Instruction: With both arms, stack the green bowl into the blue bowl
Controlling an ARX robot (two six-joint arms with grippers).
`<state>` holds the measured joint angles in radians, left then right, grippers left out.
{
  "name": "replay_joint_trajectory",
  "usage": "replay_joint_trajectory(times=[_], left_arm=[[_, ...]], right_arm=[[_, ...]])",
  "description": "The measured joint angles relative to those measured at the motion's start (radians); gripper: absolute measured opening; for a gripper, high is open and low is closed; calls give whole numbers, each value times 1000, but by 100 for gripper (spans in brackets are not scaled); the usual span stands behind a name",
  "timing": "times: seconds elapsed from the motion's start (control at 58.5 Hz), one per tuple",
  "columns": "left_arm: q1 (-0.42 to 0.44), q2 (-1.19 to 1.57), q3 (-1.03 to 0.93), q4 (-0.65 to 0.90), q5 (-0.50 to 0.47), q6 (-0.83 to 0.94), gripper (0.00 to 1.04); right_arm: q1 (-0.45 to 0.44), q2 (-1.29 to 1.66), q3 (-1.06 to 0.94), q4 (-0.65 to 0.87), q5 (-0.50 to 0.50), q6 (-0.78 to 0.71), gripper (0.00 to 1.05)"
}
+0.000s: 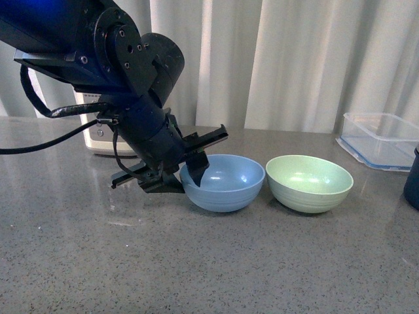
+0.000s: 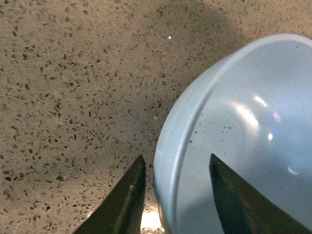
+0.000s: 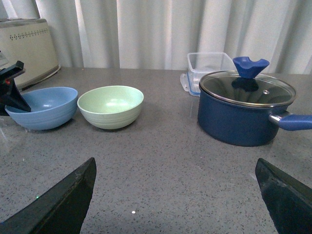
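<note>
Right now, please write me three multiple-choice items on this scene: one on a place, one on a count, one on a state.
1. Where is the left pincer? A) raised high above everything B) astride the rim of the blue bowl C) lying flat far from any dish
2. How many bowls stand there? A) one B) two C) four
3. The pot is A) covered by a glass lid B) uncovered C) tipped over
Answers: 1B, one finger inside the bowl, one outside. 2B, blue bowl and green bowl, side by side. 3A, the lid sits on it.
</note>
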<state>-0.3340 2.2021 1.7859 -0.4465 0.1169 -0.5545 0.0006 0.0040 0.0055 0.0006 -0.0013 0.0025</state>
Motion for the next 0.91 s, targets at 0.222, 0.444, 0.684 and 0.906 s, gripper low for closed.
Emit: replay_joint_trajectory(times=[0.222, 0.444, 0.684, 0.906], left_arm=[[13, -97, -77, 82, 27, 26, 73], [60, -436, -401, 669, -290, 307, 82], [155, -727, -1050, 1180, -294, 528, 28], [206, -912, -1316, 1277, -241, 545, 4]], right_arm=[[0, 0, 0, 0, 0, 0, 95], [0, 0, 0, 0, 0, 0, 95], [0, 0, 0, 0, 0, 0, 95], [0, 0, 0, 0, 0, 0, 95]])
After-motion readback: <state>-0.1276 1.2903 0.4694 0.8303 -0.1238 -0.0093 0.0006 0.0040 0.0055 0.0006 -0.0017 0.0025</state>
